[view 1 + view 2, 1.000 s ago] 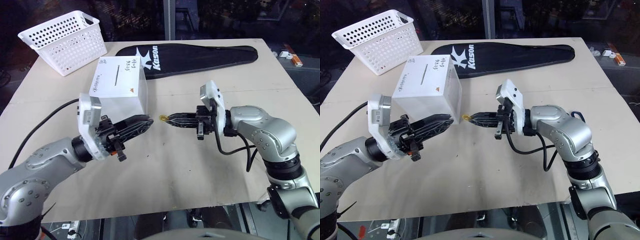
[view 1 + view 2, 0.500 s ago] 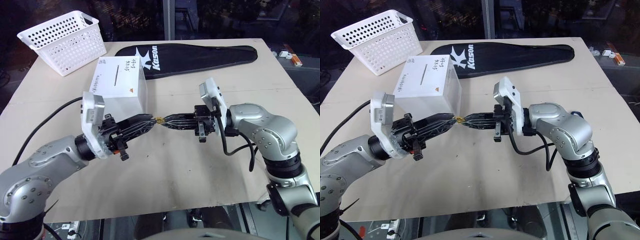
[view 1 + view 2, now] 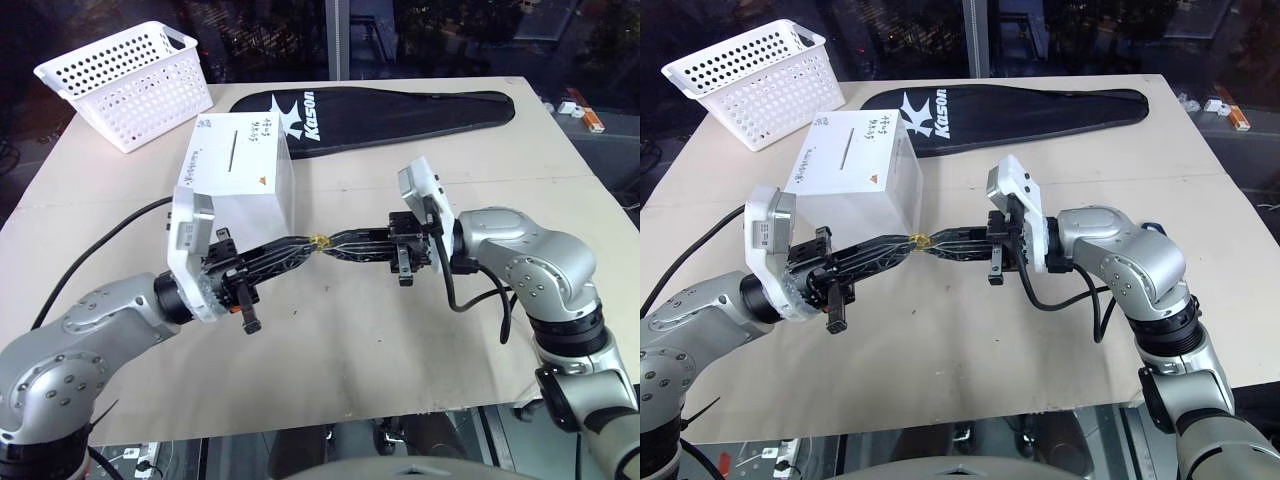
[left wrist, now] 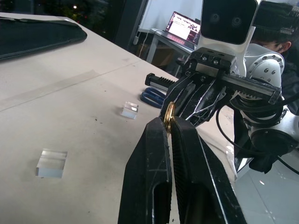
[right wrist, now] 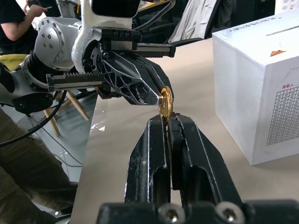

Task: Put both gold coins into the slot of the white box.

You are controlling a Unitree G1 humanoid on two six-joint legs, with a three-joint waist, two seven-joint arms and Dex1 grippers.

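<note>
— Where the two arms meet over the table (image 3: pixel 400 380), what has the gold coin (image 3: pixel 320 241)?
— Both: the left gripper (image 3: pixel 305 244) and the right gripper (image 3: pixel 331 244) pinch it tip to tip, held on edge.
— And the white box (image 3: pixel 235 180)?
— Just behind the left gripper, slot (image 3: pixel 233 150) on top.

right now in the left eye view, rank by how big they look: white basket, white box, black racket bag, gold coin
1. black racket bag
2. white basket and white box: look alike, basket lies farther off, so unranked
3. gold coin, by far the smallest
</note>
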